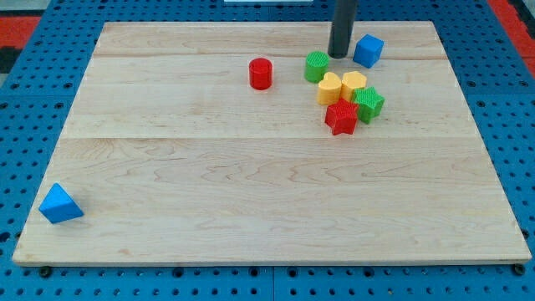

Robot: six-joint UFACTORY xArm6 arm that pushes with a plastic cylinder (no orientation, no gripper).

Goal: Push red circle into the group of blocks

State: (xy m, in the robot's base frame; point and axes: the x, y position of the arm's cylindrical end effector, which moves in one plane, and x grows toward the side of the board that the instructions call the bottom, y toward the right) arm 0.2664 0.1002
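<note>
The red circle point(261, 73) stands alone on the wooden board, left of the group of blocks. The group holds a green round block point(317, 66), two yellow blocks point(330, 88) point(354, 84), a green block point(368, 104) and a red star block point(341, 117). A blue cube point(368, 50) sits just right of the rod. My tip point(338, 54) rests on the board between the green round block and the blue cube, well to the right of the red circle.
A blue triangular block point(60, 204) lies near the board's bottom left corner. The wooden board point(251, 184) sits on a blue pegboard surface point(25, 125) with red areas at the view's top corners.
</note>
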